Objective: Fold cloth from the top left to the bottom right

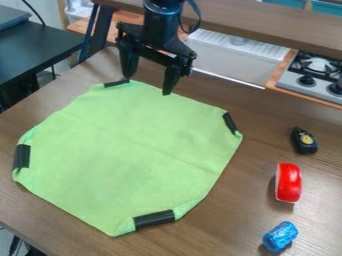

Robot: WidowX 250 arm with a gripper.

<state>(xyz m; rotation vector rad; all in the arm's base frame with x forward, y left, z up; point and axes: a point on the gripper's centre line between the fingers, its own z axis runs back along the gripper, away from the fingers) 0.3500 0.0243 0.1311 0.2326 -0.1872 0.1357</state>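
1. My gripper [147, 86]: released, fingers parted, at the far edge of the cloth [133, 150].
2. Cloth: green, spread on the worktop [227, 222], black strips [154, 219] at four corners.
3. Right of cloth in view: black item [304, 141], red item [288, 183], blue item [280, 236].

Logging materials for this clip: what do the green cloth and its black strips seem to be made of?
The green cloth looks like soft matte fabric, perhaps microfiber, given its faint creases. The black strips look like dull tape: flat, straight-edged.
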